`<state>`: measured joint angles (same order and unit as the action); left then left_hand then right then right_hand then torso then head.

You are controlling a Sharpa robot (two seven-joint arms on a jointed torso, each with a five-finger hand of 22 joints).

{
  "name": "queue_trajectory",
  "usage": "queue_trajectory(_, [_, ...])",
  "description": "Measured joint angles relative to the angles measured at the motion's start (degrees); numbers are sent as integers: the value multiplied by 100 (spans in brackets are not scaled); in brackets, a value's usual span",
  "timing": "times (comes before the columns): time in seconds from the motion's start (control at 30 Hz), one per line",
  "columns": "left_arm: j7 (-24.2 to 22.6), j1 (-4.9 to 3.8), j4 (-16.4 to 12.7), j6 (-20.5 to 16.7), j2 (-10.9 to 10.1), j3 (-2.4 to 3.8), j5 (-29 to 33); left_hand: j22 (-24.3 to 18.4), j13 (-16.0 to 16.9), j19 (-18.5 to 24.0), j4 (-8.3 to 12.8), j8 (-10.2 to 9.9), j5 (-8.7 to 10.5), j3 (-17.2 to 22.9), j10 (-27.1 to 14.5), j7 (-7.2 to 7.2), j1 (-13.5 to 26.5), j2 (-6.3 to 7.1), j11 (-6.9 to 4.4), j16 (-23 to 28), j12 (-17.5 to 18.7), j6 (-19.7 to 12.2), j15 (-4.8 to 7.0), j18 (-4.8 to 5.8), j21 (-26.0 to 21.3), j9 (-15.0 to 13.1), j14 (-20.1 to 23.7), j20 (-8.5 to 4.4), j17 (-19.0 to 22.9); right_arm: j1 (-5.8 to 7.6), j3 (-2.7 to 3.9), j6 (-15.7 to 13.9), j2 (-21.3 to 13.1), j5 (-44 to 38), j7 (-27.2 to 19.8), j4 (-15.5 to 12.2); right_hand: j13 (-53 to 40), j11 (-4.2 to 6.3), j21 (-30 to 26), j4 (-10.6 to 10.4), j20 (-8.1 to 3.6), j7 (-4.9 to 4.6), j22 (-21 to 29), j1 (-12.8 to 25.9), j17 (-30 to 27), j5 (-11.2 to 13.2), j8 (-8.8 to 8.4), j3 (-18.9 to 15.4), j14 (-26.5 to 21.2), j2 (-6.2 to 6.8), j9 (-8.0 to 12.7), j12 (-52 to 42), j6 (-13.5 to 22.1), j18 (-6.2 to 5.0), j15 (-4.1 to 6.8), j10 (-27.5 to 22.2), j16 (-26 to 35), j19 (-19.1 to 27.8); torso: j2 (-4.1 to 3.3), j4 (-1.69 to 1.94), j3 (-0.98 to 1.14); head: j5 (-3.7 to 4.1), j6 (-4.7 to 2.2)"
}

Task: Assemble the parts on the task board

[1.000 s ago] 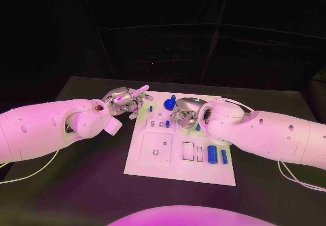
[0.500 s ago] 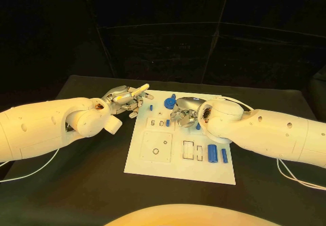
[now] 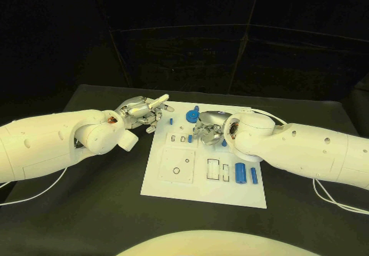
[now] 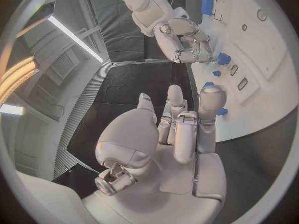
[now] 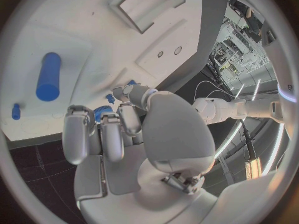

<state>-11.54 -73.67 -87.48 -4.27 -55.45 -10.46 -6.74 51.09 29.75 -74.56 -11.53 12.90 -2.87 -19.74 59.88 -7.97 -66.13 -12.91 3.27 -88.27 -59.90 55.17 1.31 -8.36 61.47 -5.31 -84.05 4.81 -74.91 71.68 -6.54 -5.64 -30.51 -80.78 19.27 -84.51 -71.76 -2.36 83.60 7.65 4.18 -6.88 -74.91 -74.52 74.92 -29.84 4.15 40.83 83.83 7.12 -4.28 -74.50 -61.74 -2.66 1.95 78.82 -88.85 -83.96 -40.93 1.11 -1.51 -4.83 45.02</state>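
The white task board [image 3: 201, 181] lies in the middle of the black table. My left hand [image 3: 142, 113] hovers at the board's far left corner with its fingers partly curled and nothing in them; the left wrist view shows this hand [image 4: 182, 127] too. My right hand [image 3: 207, 128] bends down over the far middle of the board, fingertips right beside a blue gear [image 3: 192, 117]. The gear [image 5: 102, 110] peeks out between those fingertips in the right wrist view, and whether they grip it is unclear. Two blue cylinders [image 3: 240, 174] lie at the board's right side.
Small blue pegs [image 3: 170, 122] stand near the board's far edge, and another peg [image 3: 190, 139] sits by the small slots. Rectangular recesses [image 3: 213, 169] and a square plate [image 3: 178, 166] fill the board's near half. Black table [image 3: 92, 213] surrounds the board.
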Motion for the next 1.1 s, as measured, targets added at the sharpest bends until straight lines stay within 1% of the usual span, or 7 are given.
queue_trajectory(0.27, [6, 0, 3, 2, 3, 0, -2, 0, 0, 0, 0, 0, 0, 0, 0, 0, 0, 0, 0, 0, 0, 0, 0, 0, 0, 0, 0, 0, 0, 0, 0, 27, 21, 24, -16, 17, 1, 2, 0, 16, 0, 2, 0, 23, 0, 21, 0, 15, 22, -17, 1, 0, -17, 0, 22, -2, 0, 0, 1, 0, 0, 2, 4])
queue_trajectory(0.33, [7, 0, 4, 3, 5, 0, -2, 0, 0, 0, 0, 0, 0, 0, 0, 0, 0, 0, 0, 0, 0, 0, 0, 1, 0, 0, 0, 0, 0, -1, 0, 27, 33, 28, -20, 29, 1, 24, 0, 25, -21, 2, 0, 46, 0, 52, 0, 24, 22, 0, 1, 0, -17, 0, 22, -21, 0, -21, 1, 0, 0, 2, 7])
queue_trajectory(0.37, [8, 0, 4, 3, 6, 0, -2, 0, 0, 0, 0, 0, 0, 0, 0, 0, 0, 0, 0, 0, 0, 0, 0, 0, 0, 0, 0, 0, 0, -1, 0, 27, 37, 29, -22, 35, 1, 43, 0, 38, -21, 2, 0, 72, 0, 52, 0, 38, 22, -27, 3, 0, -17, 0, 22, -1, 0, -21, 1, 0, 0, 2, 7])
queue_trajectory(0.47, [9, 0, 4, 5, 7, 0, -3, 0, 0, 0, 0, 0, 0, 0, 0, 0, 0, 0, 0, 0, 0, 0, 0, 0, 0, 0, 0, 0, 0, -1, 0, 26, 48, 33, -25, 54, 1, 43, 0, 38, -43, 2, 0, 72, 0, 52, 0, 38, 22, -27, 8, 0, -17, 0, 22, -1, 0, 0, 2, 0, 0, -1, 12])
queue_trajectory(0.87, [15, 0, 14, 9, 10, 0, -4, 0, 1, 0, 0, 0, 0, 0, 0, 0, 0, 0, 0, 0, 0, 0, 0, 0, 0, 0, 0, 0, 0, -2, 0, 20, 89, 40, -33, 92, 2, 43, 0, 52, -43, 21, 0, 73, -1, 85, 0, 52, 22, -27, 15, 0, 3, 0, 22, -1, 0, 1, 1, 1, -1, -8, 26])
queue_trajectory(0.93, [16, 0, 16, 10, 11, 0, -4, 0, 1, 0, 0, 0, 0, 0, 0, 0, 0, 0, 0, 0, 0, 0, 0, 1, 0, 0, 0, 0, 0, -2, 0, 20, 94, 40, -35, 98, 7, 55, 0, 52, -43, 45, 0, 96, -1, 85, -23, 52, 22, -51, 21, 0, 26, 1, 22, -14, 0, 1, 1, 1, -1, -9, 28])
queue_trajectory(1.1, [18, 0, 19, 12, 13, 0, -4, 0, 1, 0, 0, 0, 0, 0, 0, 0, 0, 0, 0, 0, 0, 0, 0, 1, 0, 0, 0, 0, 0, -3, 0, 15, 111, 42, -40, 121, 8, 63, 0, 71, -43, 40, 0, 96, -1, 107, -22, 71, 19, -51, 28, 0, 47, 0, 24, -22, 0, 1, 1, 0, -1, -12, 30])
